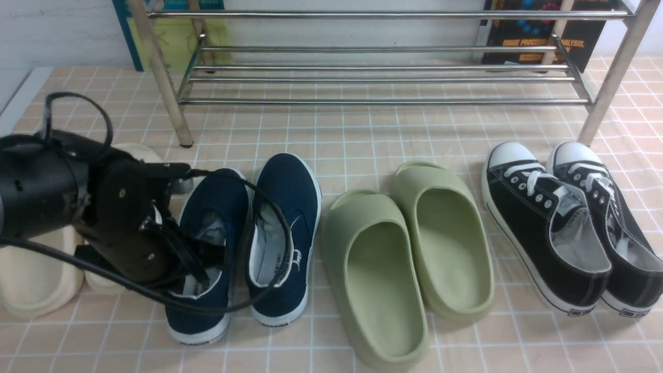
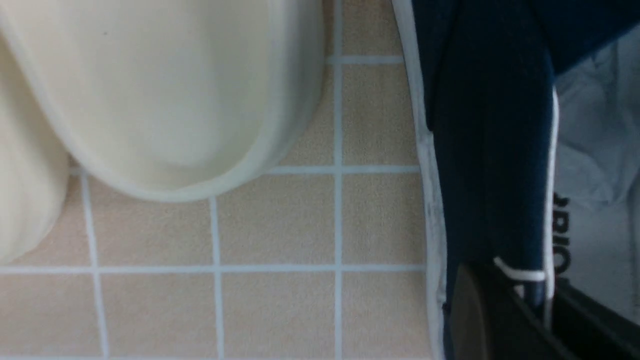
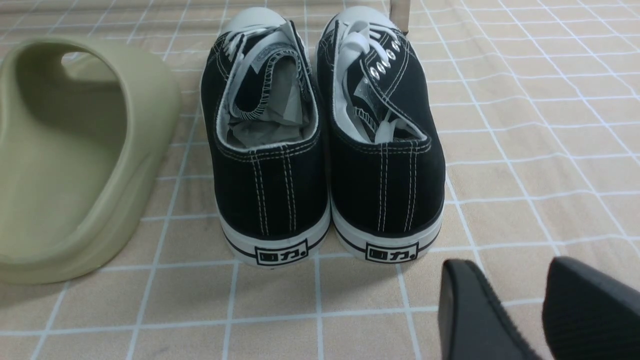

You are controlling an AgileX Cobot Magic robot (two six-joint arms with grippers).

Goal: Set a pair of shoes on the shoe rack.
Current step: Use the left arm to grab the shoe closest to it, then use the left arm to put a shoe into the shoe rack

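Two navy slip-on shoes stand side by side on the tiled floor, the left one and the right one. My left gripper is down at the heel end of the left shoe. In the left wrist view the gripper has one finger outside the shoe's side wall and one inside against the lining, closed on the wall. The shoe rests on the floor. The shoe rack stands at the back, with nothing on its rods. My right gripper is open and empty, on the heel side of the black sneakers.
Cream slides lie left of the navy pair, close to my left arm, and also show in the left wrist view. Green slides and black lace-up sneakers sit to the right. Books lean behind the rack.
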